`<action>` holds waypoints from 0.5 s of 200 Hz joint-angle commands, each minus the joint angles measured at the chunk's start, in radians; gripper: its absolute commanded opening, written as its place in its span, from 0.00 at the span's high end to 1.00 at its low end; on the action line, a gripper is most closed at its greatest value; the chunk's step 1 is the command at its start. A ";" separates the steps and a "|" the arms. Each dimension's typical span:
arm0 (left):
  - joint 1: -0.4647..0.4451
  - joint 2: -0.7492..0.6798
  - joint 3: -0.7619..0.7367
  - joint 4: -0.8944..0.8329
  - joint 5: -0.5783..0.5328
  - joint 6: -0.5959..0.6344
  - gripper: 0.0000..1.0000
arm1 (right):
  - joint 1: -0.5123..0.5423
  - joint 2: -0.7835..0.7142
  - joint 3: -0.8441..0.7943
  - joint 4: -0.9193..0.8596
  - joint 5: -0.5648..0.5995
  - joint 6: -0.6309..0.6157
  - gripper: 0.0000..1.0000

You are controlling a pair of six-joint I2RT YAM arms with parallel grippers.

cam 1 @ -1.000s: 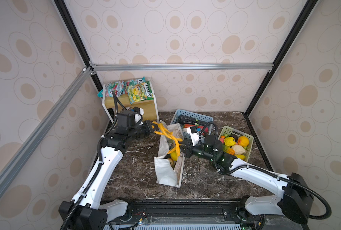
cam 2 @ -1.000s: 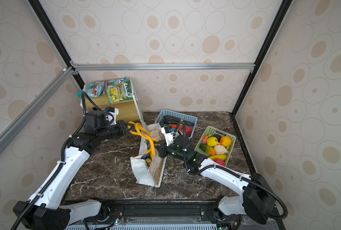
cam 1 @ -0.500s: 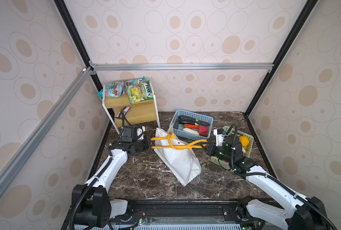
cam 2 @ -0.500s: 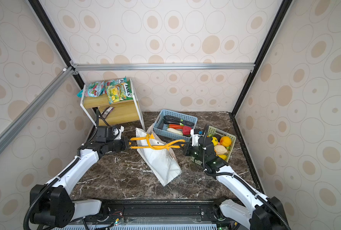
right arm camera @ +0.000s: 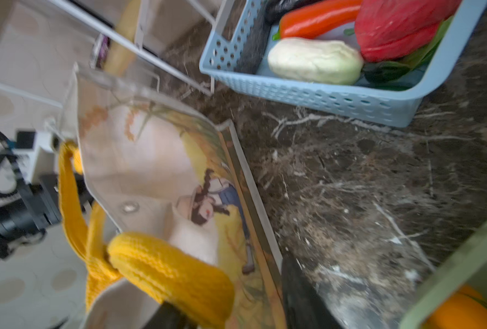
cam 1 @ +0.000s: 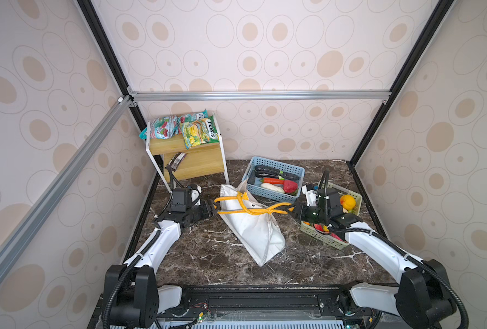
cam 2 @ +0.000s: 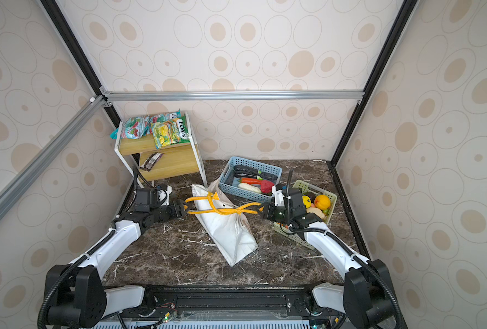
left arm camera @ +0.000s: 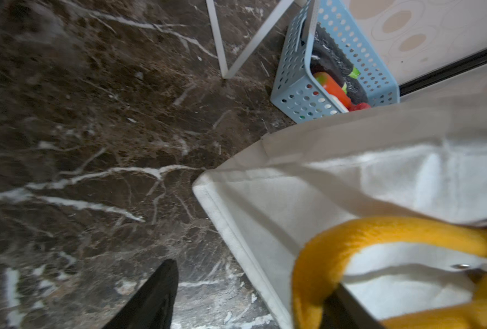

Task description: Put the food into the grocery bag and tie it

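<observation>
- Tying looks nearly done: the yellow strap handles [cam 1: 248, 210] of the soft white fabric grocery bag [cam 1: 253, 236] are crossed into a knot and stretched sideways between your two grippers.
- The bag lies on its side in the middle of the dark marble tabletop [cam 1: 202, 256], its rim just beside the blue lattice plastic basket [cam 1: 267, 195]. The mouth is pulled together, so you cannot tell what is inside.
- Toy fruit [cam 1: 347, 202] sits in the green lattice plastic basket [cam 1: 319, 237] under your right arm, and toy vegetables [cam 1: 290, 186] sit in the blue one.
- Left gripper [cam 1: 212, 209]: jaws wide apart, clamping nothing. In the left wrist view a strap loop drapes over one finger [left arm camera: 347, 307].
- Right gripper [cam 1: 290, 212]: jaws partly apart. In the right wrist view the strap rests over one finger and the other finger [right arm camera: 302, 293] is bare, so it looks unpinched.
- Next move, my read: slide each finger back out of its loop, away from the bag. Go slowly, because a snagged loop could drag the bag or loosen the knot.
- Versus a second ago: the bag then stood narrow and upright, with both grippers crowded at it and the handles bunched above.
- Versus half a second ago: arms already spread and straps stretched, but both jaws were shut on the strap ends. Now both have let go, and the bag has barely shifted.
</observation>
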State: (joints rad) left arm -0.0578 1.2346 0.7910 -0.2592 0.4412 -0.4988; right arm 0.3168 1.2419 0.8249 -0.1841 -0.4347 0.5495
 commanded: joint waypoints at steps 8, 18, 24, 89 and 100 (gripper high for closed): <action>0.017 -0.055 0.066 -0.094 -0.063 0.083 0.01 | -0.071 0.008 0.061 -0.265 -0.136 -0.098 0.37; 0.019 -0.067 0.082 -0.123 -0.084 0.101 0.01 | -0.091 0.001 0.084 -0.322 -0.182 -0.132 0.32; 0.021 -0.073 0.089 -0.138 -0.095 0.111 0.01 | -0.098 -0.009 0.095 -0.355 -0.211 -0.163 0.31; 0.032 -0.142 0.193 -0.181 0.260 0.196 0.01 | -0.186 -0.049 0.197 -0.509 -0.548 -0.247 0.03; 0.032 -0.153 0.193 -0.163 0.244 0.181 0.01 | -0.189 -0.052 0.224 -0.509 -0.505 -0.244 0.03</action>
State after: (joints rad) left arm -0.0303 1.1057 0.9428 -0.4156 0.5644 -0.3569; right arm 0.1337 1.2167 0.9855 -0.6323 -0.8715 0.3458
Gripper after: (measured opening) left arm 0.990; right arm 0.971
